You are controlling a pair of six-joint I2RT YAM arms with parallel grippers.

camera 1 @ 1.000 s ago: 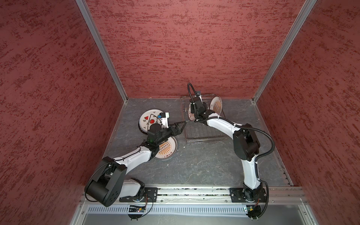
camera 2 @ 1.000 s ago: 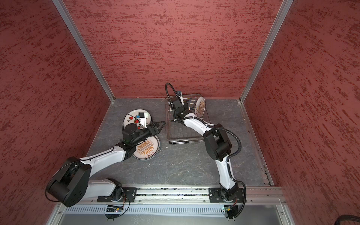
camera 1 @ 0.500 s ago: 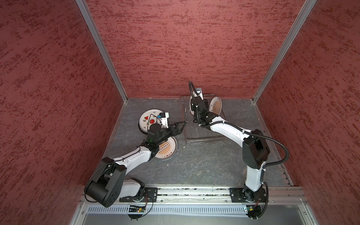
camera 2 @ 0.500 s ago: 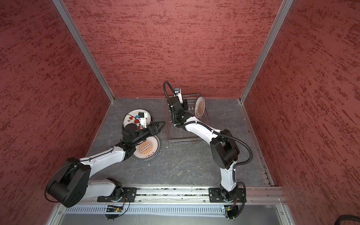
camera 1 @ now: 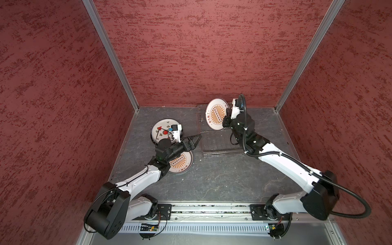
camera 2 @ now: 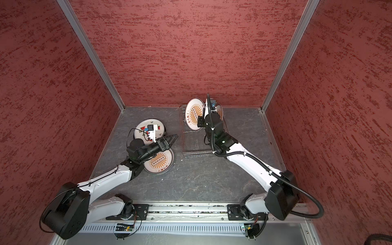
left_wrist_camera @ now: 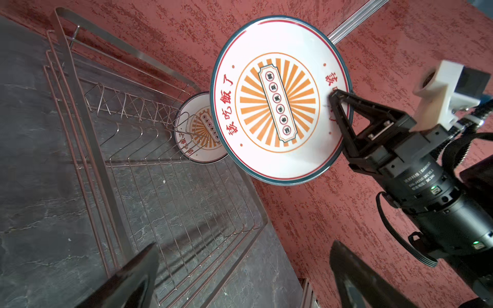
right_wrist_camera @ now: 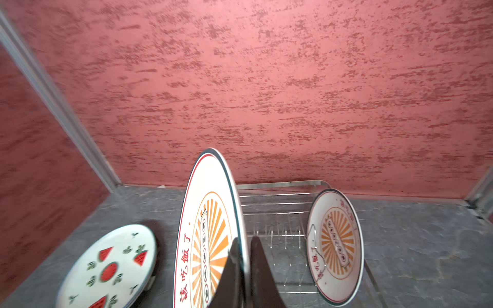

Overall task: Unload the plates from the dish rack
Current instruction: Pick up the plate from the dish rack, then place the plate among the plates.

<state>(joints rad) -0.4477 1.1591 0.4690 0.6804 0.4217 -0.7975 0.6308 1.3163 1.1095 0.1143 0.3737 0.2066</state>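
Right pincer [left_wrist_camera: 335,98] clamps a sunburst plate [left_wrist_camera: 278,100] over the dish rack [camera 1: 222,153] — left pincer [left_wrist_camera: 244,244] wide, empty.

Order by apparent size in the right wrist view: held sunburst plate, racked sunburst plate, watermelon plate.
Largest: held sunburst plate, though nearest the camera.
Then watermelon plate and racked sunburst plate: too alike to rank; the former is cropped.

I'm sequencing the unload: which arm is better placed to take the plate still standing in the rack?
Left, probably. On the left arm the jaws stand open and empty beside the dish rack; the right arm is busy, jaws shut on the lifted sunburst plate.
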